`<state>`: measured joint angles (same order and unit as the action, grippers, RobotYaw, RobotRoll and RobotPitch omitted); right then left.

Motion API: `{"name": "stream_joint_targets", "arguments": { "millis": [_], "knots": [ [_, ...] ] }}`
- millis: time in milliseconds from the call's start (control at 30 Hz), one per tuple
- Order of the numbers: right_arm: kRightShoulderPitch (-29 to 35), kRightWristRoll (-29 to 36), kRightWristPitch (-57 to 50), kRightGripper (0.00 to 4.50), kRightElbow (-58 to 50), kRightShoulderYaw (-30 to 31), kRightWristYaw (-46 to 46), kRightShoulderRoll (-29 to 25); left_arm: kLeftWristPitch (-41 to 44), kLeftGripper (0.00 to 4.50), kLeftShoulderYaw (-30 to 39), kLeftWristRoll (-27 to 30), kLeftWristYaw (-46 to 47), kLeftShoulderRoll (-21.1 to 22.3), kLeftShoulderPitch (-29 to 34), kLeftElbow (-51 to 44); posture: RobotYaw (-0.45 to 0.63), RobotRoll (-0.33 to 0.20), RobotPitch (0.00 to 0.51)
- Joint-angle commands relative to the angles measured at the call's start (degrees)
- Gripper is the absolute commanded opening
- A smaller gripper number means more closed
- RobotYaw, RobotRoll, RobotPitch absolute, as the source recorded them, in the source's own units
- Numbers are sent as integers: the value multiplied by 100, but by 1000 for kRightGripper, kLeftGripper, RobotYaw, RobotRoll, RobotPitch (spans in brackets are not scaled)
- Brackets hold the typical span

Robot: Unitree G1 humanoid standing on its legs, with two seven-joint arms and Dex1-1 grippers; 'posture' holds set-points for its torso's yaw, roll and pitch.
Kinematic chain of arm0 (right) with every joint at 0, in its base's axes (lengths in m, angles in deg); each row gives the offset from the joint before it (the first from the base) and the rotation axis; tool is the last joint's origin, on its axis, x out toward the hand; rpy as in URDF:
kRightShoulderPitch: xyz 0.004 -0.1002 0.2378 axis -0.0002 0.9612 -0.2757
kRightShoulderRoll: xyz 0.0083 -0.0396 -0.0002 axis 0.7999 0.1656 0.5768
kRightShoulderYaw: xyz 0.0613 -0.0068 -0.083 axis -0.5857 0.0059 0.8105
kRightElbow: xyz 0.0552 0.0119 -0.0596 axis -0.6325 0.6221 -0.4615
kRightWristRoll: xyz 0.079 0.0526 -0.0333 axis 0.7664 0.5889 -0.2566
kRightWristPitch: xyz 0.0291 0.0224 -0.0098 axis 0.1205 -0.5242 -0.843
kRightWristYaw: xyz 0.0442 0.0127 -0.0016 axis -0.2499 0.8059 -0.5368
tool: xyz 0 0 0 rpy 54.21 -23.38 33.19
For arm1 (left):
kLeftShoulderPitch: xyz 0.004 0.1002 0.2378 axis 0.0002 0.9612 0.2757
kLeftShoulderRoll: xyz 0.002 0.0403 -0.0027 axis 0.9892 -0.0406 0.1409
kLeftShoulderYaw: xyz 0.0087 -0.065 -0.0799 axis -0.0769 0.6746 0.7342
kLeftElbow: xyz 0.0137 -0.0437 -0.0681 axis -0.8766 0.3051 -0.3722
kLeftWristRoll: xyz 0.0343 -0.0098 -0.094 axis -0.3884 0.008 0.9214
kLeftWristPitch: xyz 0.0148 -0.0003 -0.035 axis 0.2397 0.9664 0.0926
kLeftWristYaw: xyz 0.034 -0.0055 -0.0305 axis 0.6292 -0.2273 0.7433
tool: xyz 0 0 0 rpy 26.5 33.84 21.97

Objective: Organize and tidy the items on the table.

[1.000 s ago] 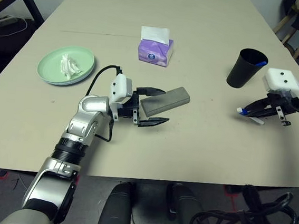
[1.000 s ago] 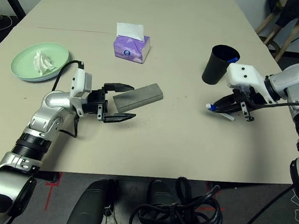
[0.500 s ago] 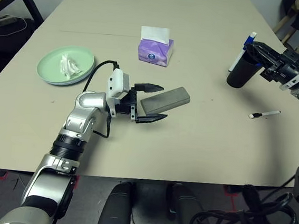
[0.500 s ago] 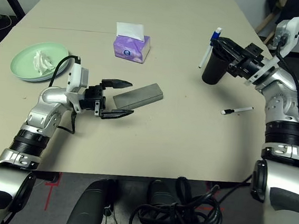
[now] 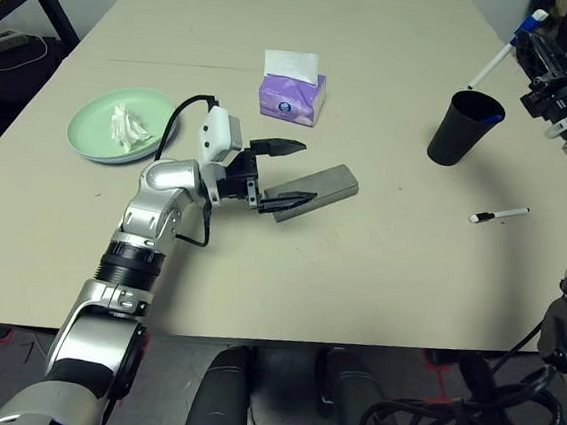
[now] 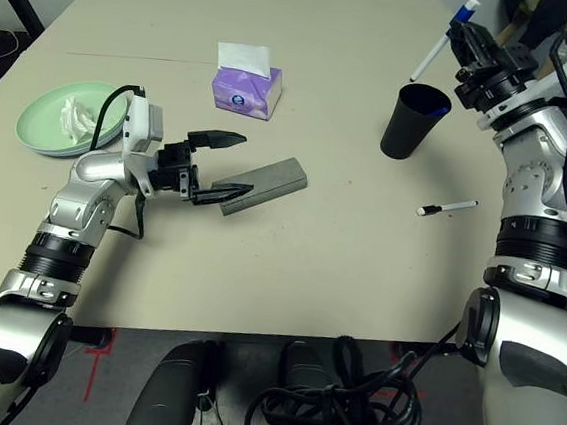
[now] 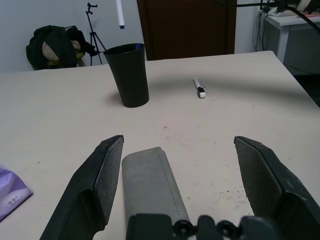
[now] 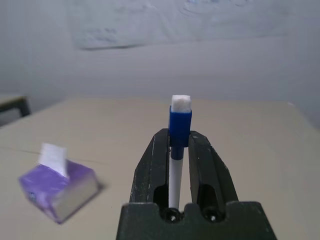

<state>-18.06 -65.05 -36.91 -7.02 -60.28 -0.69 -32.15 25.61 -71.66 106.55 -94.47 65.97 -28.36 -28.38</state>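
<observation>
From the head camera we saw our left gripper (image 5: 280, 169) spread wide around the near-left end of the grey glasses case (image 5: 318, 187), which lay flat on the table (image 5: 377, 282) just near of the purple tissue box (image 5: 291, 94). The green plate (image 5: 95, 139) with the crumpled tissue (image 5: 128, 125) sat at the far left. Our right gripper (image 6: 480, 46) was raised above the black cup (image 6: 414, 122) at the far right, clamped on a blue-and-white pen (image 6: 441, 43). A black-and-white pen (image 6: 447, 207) lay near of the cup.

From the left wrist we saw both fingers (image 7: 92, 187) far apart, the case (image 7: 150, 182) between them, close beside one finger and well apart from the other.

From the right wrist we saw the fingers (image 8: 155, 165) pressed tight on the pen (image 8: 178, 130), holding it
</observation>
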Motion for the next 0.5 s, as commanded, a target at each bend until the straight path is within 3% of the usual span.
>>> {"name": "stream_joint_targets", "arguments": {
  "millis": [33,500],
  "knots": [
    [-190,-233,-365,389,1,143,217,-107,0,4500,-2,30,-49,5,2,95,-32,0,116],
    [-200,-665,-530,389,98,207,492,-81,-13,4500,48,33,-47,46,-52,107,-33,0,127]
  ]
}}
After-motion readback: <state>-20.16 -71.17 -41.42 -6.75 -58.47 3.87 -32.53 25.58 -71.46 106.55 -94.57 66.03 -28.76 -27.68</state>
